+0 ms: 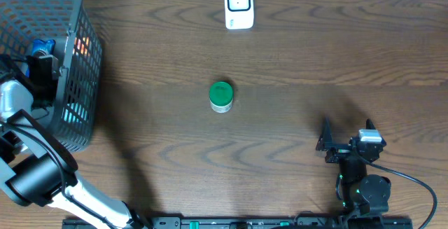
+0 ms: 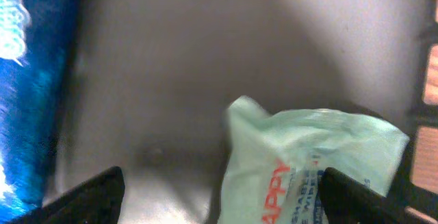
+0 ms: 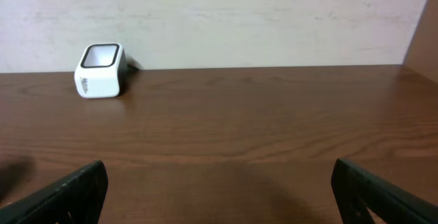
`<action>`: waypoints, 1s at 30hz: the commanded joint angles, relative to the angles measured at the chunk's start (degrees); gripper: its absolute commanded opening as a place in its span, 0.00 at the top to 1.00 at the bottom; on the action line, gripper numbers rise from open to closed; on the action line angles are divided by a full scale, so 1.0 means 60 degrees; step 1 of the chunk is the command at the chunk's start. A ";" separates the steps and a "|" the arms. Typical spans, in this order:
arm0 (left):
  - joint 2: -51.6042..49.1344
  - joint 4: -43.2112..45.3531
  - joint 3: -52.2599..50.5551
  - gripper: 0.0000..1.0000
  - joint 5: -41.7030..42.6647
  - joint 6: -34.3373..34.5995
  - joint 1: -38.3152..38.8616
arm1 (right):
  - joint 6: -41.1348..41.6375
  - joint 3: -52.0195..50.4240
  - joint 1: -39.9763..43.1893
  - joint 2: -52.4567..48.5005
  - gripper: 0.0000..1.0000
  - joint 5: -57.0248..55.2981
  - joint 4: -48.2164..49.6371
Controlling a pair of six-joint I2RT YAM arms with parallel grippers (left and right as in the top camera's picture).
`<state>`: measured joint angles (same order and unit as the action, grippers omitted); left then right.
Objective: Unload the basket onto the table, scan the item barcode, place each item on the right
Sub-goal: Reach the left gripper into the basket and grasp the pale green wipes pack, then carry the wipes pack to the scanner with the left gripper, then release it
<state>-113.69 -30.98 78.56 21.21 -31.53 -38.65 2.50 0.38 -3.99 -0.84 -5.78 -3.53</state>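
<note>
My left gripper (image 2: 222, 183) is down inside the grey basket (image 1: 77, 82) at the table's left, jaws wide open. A pale green wipes packet (image 2: 308, 162) with red and blue print lies on the basket floor between the fingers, close to the right finger (image 2: 356, 196) and apart from the left one. A blue package (image 2: 31, 87) lies along the left. The white scanner (image 1: 239, 5) stands at the table's far edge, also visible as the scanner (image 3: 100, 70) in the right wrist view. My right gripper (image 1: 347, 134) rests open and empty at the front right.
A green-lidded jar (image 1: 221, 96) stands on the wooden table (image 1: 315, 54) near the middle. The basket's slatted walls enclose my left wrist. A pale wall (image 3: 274, 18) rises behind the scanner.
</note>
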 commanded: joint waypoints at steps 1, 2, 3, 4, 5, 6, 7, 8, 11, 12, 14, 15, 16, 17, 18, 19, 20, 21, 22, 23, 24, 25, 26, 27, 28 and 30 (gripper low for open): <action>-0.0149 -0.0459 -0.0193 0.37 -0.0229 -0.0222 -0.0029 | -0.0073 -0.0011 0.0044 0.0029 0.01 0.0015 -0.0029; -0.0259 -0.0597 -0.0204 0.47 -0.0226 -0.0244 -0.0029 | -0.0073 -0.0011 0.0044 0.0029 0.01 0.0015 -0.0029; -0.0350 -0.0674 -0.0215 0.50 -0.0226 -0.0248 -0.0029 | -0.0076 -0.0011 0.0044 0.0029 0.01 0.0015 -0.0029; -0.0528 -0.0747 -0.0273 0.52 -0.0189 -0.0244 -0.0029 | -0.0073 -0.0011 0.0044 0.0029 0.01 0.0015 -0.0029; -0.0619 -0.0801 -0.0273 0.52 -0.0186 -0.0244 -0.0029 | -0.0073 -0.0011 0.0044 0.0029 0.01 0.0015 -0.0029; -0.0754 -0.0834 -0.0273 0.67 -0.0113 -0.0240 -0.0029 | -0.0073 -0.0011 0.0044 0.0029 0.01 0.0015 -0.0029; -0.0794 -0.0834 -0.0273 0.85 -0.0011 -0.0233 -0.0029 | -0.0073 -0.0011 0.0044 0.0029 0.01 0.0015 -0.0029; -0.0834 -0.0823 -0.0273 0.93 0.0149 -0.0233 -0.0029 | -0.0073 -0.0011 0.0044 0.0029 0.01 0.0015 -0.0029; -0.0790 -0.0750 -0.0270 0.93 0.0568 -0.0204 -0.0029 | -0.0076 -0.0011 0.0044 0.0029 0.01 0.0015 -0.0029; -0.0739 -0.0729 -0.0255 0.93 0.0608 -0.0204 -0.0029 | -0.0073 -0.0011 0.0044 0.0029 0.01 0.0015 -0.0029; -0.0528 -0.0882 -0.0062 0.93 0.0481 -0.0084 -0.0029 | -0.0073 -0.0011 0.0044 0.0029 0.01 0.0015 -0.0029; -0.0331 -0.0973 0.0106 0.92 0.0335 0.0197 -0.0029 | -0.0073 -0.0011 0.0044 0.0029 0.01 0.0015 -0.0029; -0.0040 -0.1024 0.0299 0.93 0.0277 0.0535 -0.0029 | -0.0073 -0.0011 0.0044 0.0029 0.01 0.0015 -0.0029; 0.0208 -0.1024 0.0419 0.93 0.0280 0.0758 -0.0029 | -0.0073 -0.0011 0.0044 0.0029 0.01 0.0015 -0.0029; 0.0568 -0.1013 0.0586 0.93 0.0280 0.1064 -0.0029 | -0.0073 -0.0011 0.0044 0.0029 0.01 0.0015 -0.0029; 0.1126 -0.0987 0.0845 0.93 0.0280 0.1497 -0.0029 | -0.0073 -0.0011 0.0044 0.0029 0.01 0.0015 -0.0029; 0.1741 -0.0889 0.1089 0.93 0.0280 0.1996 -0.0029 | -0.0073 -0.0011 0.0044 0.0029 0.01 0.0015 -0.0029; 0.2310 -0.0747 0.1260 0.92 0.0280 0.2448 -0.0029 | -0.0073 -0.0011 0.0044 0.0029 0.01 0.0015 -0.0029; 0.2670 -0.0652 0.1351 0.93 0.0284 0.2699 -0.0029 | -0.0073 -0.0011 0.0044 0.0029 0.01 0.0015 -0.0029; 0.3366 -0.0423 0.1468 0.93 0.0284 0.3158 -0.0029 | -0.0076 -0.0011 0.0044 0.0029 0.01 0.0015 -0.0029; 0.3789 -0.0244 0.1486 0.92 0.0288 0.3424 -0.0029 | -0.0073 -0.0011 0.0044 0.0029 0.01 0.0015 -0.0029; 0.4371 -0.0015 0.1486 0.93 0.0295 0.3741 -0.0029 | -0.0073 -0.0011 0.0044 0.0029 0.01 0.0015 -0.0029; 0.4845 0.0142 0.1483 0.93 0.0350 0.4007 -0.0029 | -0.0073 -0.0011 0.0044 0.0029 0.01 0.0015 -0.0029; 0.5246 0.0266 0.1483 0.92 0.0597 0.4306 -0.0029 | -0.0073 -0.0011 0.0044 0.0029 0.01 0.0015 -0.0029; 0.5686 0.0393 0.1483 0.93 0.1198 0.4612 -0.0018 | -0.0076 -0.0011 0.0044 0.0029 0.01 0.0015 -0.0029; 0.6280 0.0583 0.1483 0.93 0.2707 0.4958 0.0127 | -0.0073 -0.0011 0.0044 0.0029 0.01 0.0015 -0.0029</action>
<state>-78.96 -27.99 87.88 25.80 -8.82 -38.85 2.50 0.38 -3.97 -0.84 -5.78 -3.53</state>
